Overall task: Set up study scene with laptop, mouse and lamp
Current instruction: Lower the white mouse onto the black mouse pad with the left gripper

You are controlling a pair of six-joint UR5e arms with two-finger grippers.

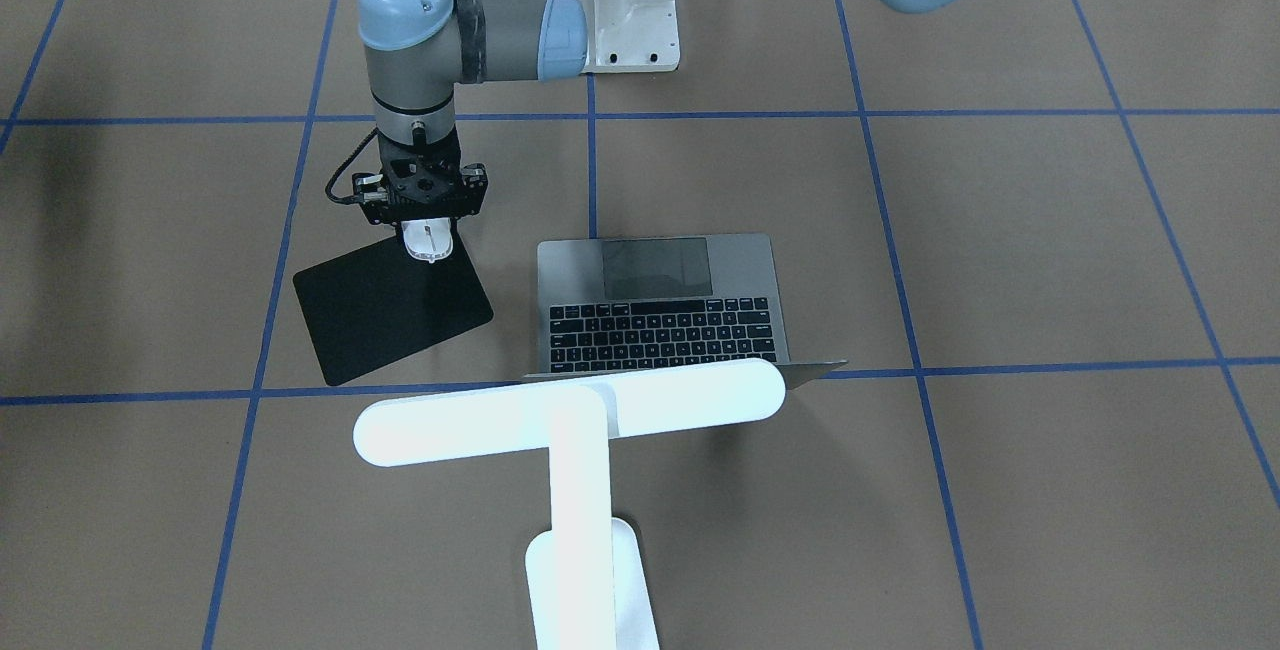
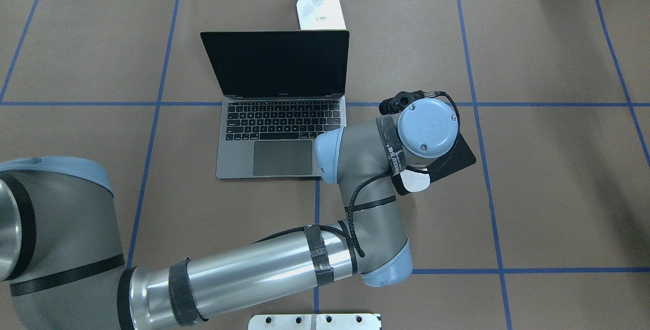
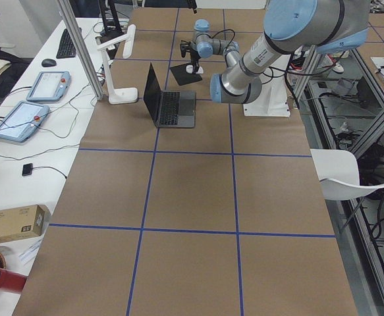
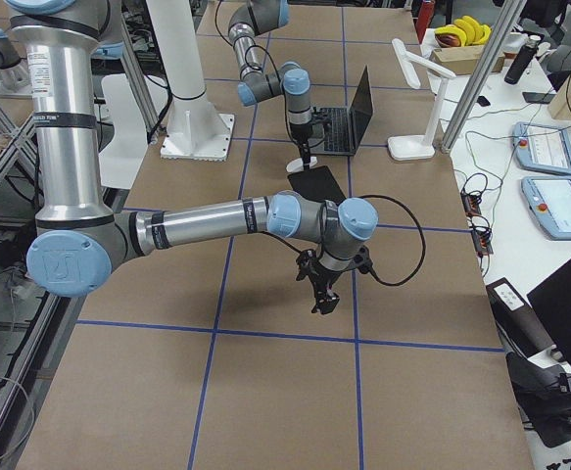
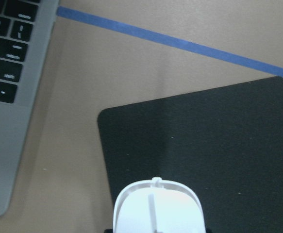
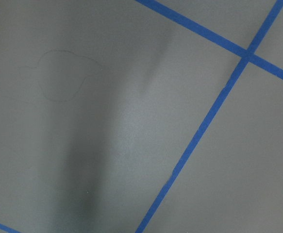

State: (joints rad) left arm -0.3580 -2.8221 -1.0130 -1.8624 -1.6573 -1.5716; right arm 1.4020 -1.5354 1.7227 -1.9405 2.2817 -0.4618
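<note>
The grey laptop (image 1: pixel 660 305) stands open at mid-table, its dark screen (image 2: pixel 277 63) upright. Behind it rises the white T-shaped lamp (image 1: pixel 570 410), with its base (image 2: pixel 321 12) at the table's far edge. My left arm reaches across to the laptop's right side. Its gripper (image 1: pixel 427 232) points straight down and is shut on the white mouse (image 1: pixel 427 242), at the near corner of a black mat (image 1: pixel 385 315). In the left wrist view the mouse (image 5: pixel 156 211) fills the bottom centre over the mat (image 5: pixel 219 141). My right gripper (image 4: pixel 322 292) hangs over bare paper far to the right; I cannot tell its state.
A white bolted mount (image 2: pixel 315 321) sits at the table's near edge. Blue tape lines (image 1: pixel 590 170) cross the brown paper. The laptop's edge (image 5: pixel 5 97) lies just left of the mat. Tablets and cables (image 3: pixel 27 105) lie on the side bench beyond the lamp.
</note>
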